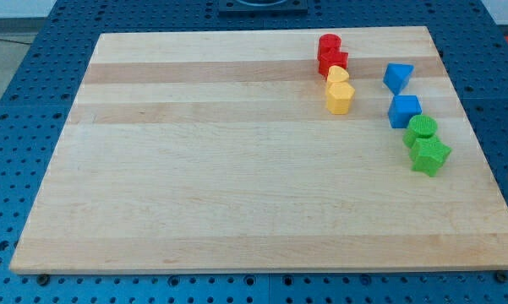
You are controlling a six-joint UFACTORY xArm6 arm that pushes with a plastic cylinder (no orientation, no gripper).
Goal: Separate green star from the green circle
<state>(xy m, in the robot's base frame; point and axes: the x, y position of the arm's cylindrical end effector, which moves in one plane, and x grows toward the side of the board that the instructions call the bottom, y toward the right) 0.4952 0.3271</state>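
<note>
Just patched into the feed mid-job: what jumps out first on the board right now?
All the blocks crowd the view's upper right of the wooden board: two red blocks stacked against two yellow ones, then a blue triangle above a blue cube. Lowest, near the right edge, the green circle touches the green star just below it, so they are not yet separated. My tip just shows at the view's right edge.
</note>
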